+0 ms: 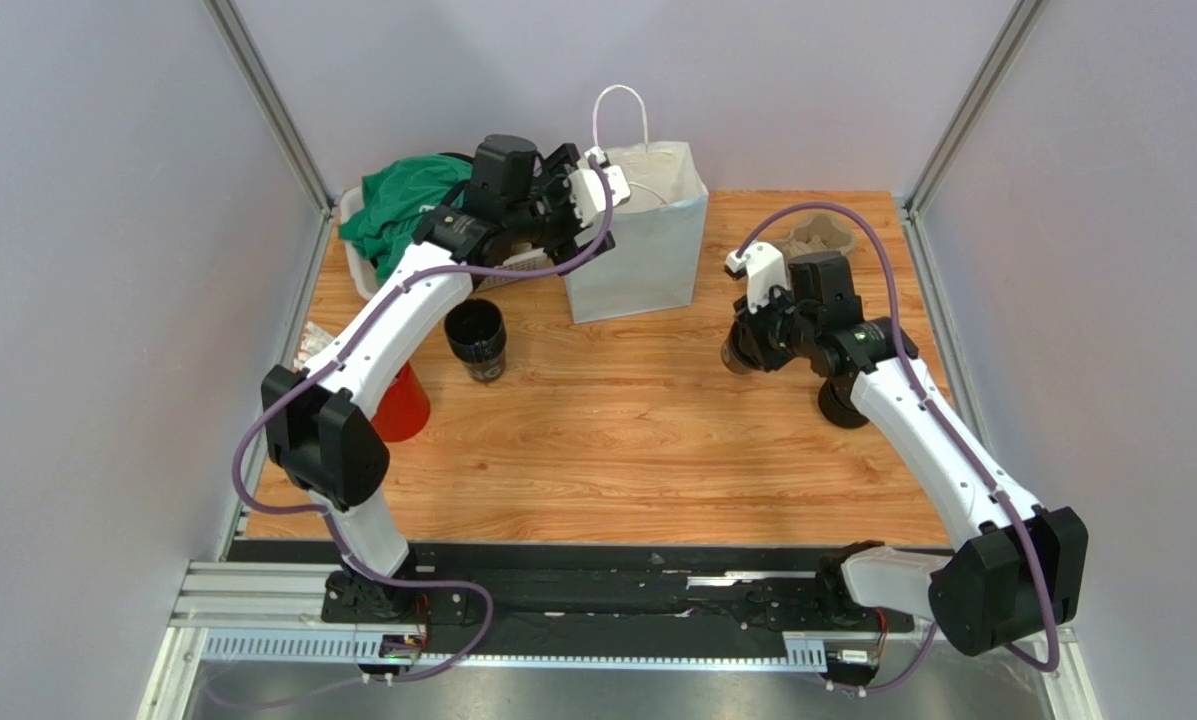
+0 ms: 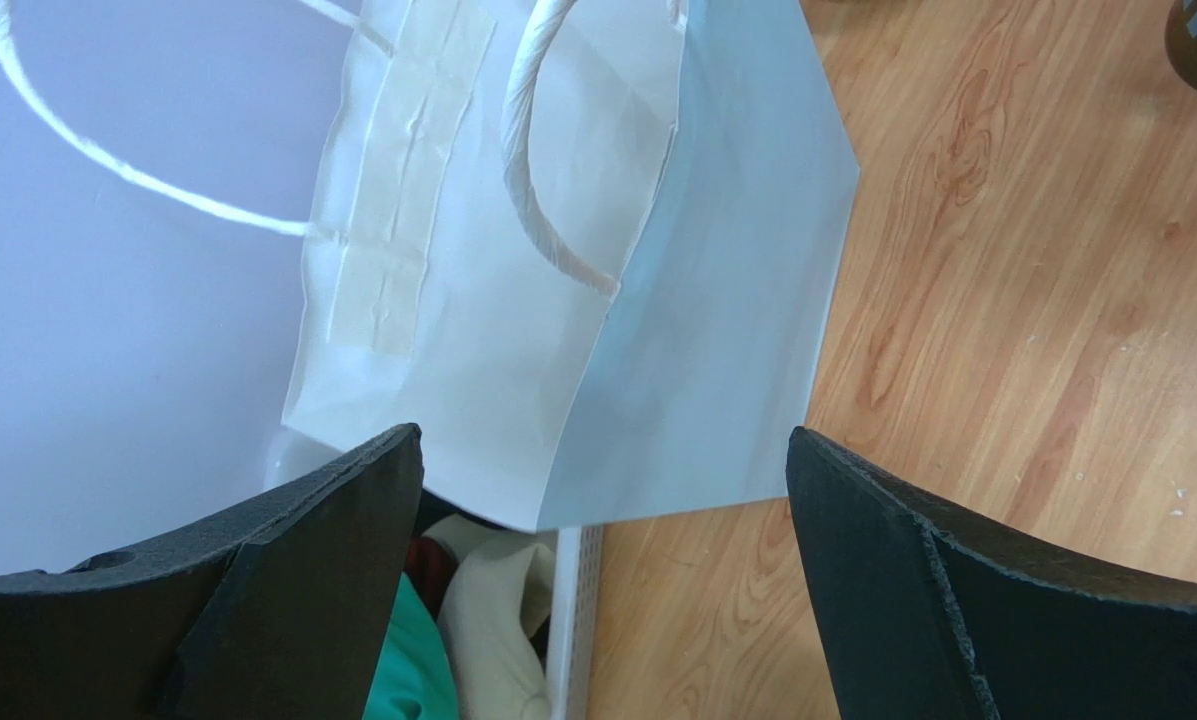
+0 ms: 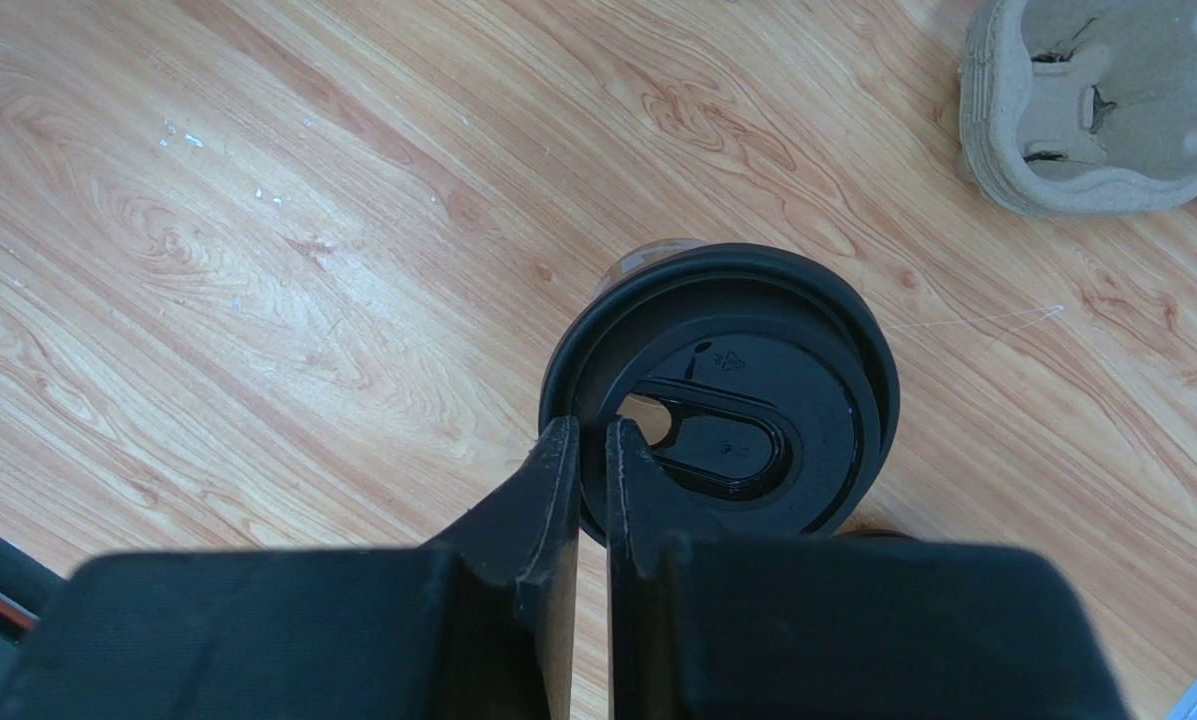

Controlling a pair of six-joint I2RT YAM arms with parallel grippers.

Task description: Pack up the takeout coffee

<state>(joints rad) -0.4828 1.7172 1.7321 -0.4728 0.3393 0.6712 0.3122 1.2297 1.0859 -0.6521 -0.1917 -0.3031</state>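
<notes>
Pinching the coffee (image 3: 754, 383) by the rim of its black lid, the right pincer (image 3: 591, 447) is clenched, one finger outside the rim at the lid's 8 o'clock and the other on top of it. The sip hole sits just beside that inner finger. In the top view the coffee is at 3 o'clock on the bench (image 1: 634, 450), under the pincer; whether its base rests on the wood I cannot tell. A pulp tray (image 3: 1093, 120) lies apart from it, toward the bench's 2 o'clock corner. The bag (image 1: 642, 248) stands upright at 12 o'clock, white, mouth up, one handle looped above. The left pincer (image 2: 604, 450) hangs at the bag's 10 o'clock top corner, released, fingers spread wide and gripping nothing, the bag's near edge showing between them. A squat black piece (image 1: 477, 338) stands at 9 o'clock, well apart from the coffee. A red cup (image 1: 404, 405) is at 8 o'clock, partly behind the left arm. A green cloth (image 1: 401, 195) fills a bin (image 1: 358, 267) at 10 o'clock.
</notes>
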